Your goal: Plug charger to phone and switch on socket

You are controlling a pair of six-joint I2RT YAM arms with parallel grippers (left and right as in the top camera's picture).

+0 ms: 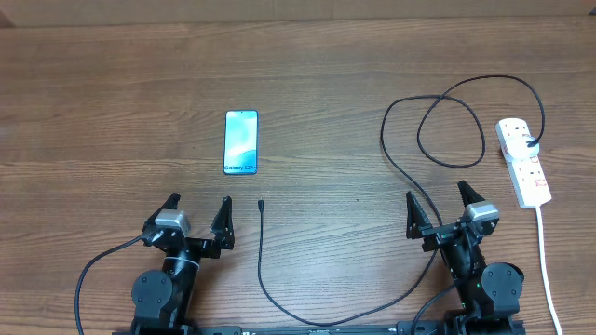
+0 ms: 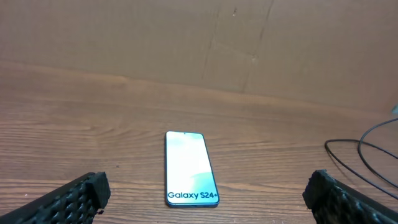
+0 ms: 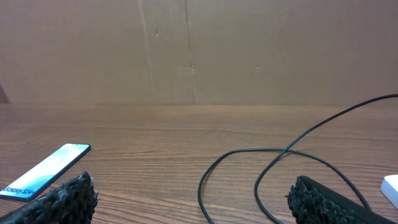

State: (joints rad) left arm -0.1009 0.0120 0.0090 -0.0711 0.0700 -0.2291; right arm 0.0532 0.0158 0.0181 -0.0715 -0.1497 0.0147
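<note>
The phone (image 1: 241, 141) lies flat on the wooden table, screen up, left of centre; it also shows in the left wrist view (image 2: 188, 167) and at the left edge of the right wrist view (image 3: 43, 170). The charger cable (image 1: 402, 177) loops from the socket across the right side and runs along the front; its connector tip (image 1: 261, 202) lies below and right of the phone. The socket (image 1: 523, 161) lies at the far right with a white plug in it. My left gripper (image 1: 197, 216) is open and empty, just in front of the phone. My right gripper (image 1: 438, 207) is open and empty near the cable loop (image 3: 249, 168).
A white cord (image 1: 548, 270) runs from the socket toward the front right edge. A brown cardboard wall (image 2: 205, 43) stands behind the table. A corner of the socket shows at the right edge of the right wrist view (image 3: 392, 186).
</note>
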